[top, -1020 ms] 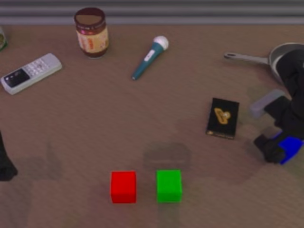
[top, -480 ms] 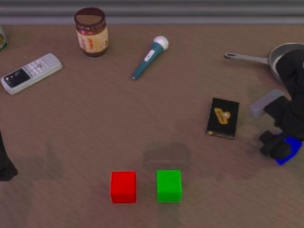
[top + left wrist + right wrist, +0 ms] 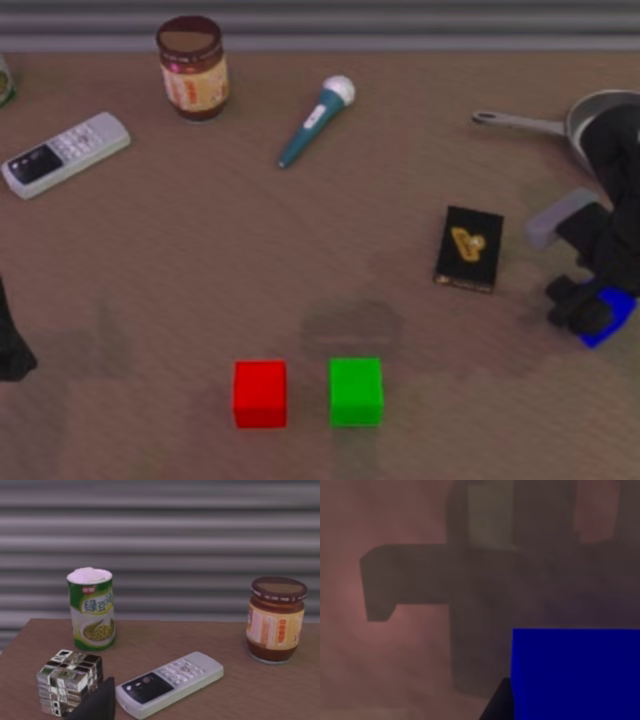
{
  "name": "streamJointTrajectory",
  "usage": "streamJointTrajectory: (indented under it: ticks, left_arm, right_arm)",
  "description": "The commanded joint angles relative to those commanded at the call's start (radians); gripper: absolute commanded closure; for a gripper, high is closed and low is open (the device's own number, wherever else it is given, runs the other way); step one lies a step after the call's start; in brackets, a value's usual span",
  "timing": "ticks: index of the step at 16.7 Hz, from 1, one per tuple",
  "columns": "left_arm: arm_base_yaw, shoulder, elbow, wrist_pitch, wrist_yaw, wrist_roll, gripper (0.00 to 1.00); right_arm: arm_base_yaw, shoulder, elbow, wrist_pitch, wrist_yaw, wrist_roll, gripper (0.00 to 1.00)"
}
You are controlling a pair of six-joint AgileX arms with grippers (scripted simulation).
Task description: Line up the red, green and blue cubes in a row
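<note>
The red cube (image 3: 260, 393) and the green cube (image 3: 356, 391) sit side by side near the table's front edge, with a small gap between them. The blue cube (image 3: 616, 314) is far to the right, partly under my right gripper (image 3: 590, 310). That gripper is shut on the blue cube. In the right wrist view the blue cube (image 3: 575, 675) fills the lower corner, and one dark finger (image 3: 497, 702) presses against its side. My left gripper (image 3: 10, 345) is parked at the left edge, open, with one finger (image 3: 95, 705) showing.
A flat black box with a gold emblem (image 3: 469, 248) lies left of the right gripper. A pan (image 3: 590, 120) is at the back right. A microphone (image 3: 316, 120), a jar (image 3: 192, 67) and a remote (image 3: 65, 153) lie along the back. A can (image 3: 91, 607) and a mirrored cube (image 3: 69, 680) stand at the far left.
My right gripper has stayed almost in place and closed on the blue cube. The red and green cubes and the left arm have not moved.
</note>
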Motion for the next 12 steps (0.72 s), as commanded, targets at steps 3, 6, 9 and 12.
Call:
streamJointTrajectory:
  ticks: [3, 6, 9, 12]
  left_arm:
    - [0.0, 0.0, 0.0, 0.0, 0.0, 0.0, 0.0]
    - [0.0, 0.0, 0.0, 0.0, 0.0, 0.0, 0.0]
    - [0.0, 0.0, 0.0, 0.0, 0.0, 0.0, 0.0]
    - [0.0, 0.0, 0.0, 0.0, 0.0, 0.0, 0.0]
  right_arm:
    - [0.004, -0.018, 0.027, -0.042, -0.001, -0.004, 1.0]
    - [0.006, -0.073, 0.083, -0.171, -0.001, -0.003, 1.0]
    - [0.008, -0.123, 0.126, -0.251, -0.001, -0.003, 1.0]
    - [0.009, -0.128, 0.129, -0.257, -0.001, -0.003, 1.0]
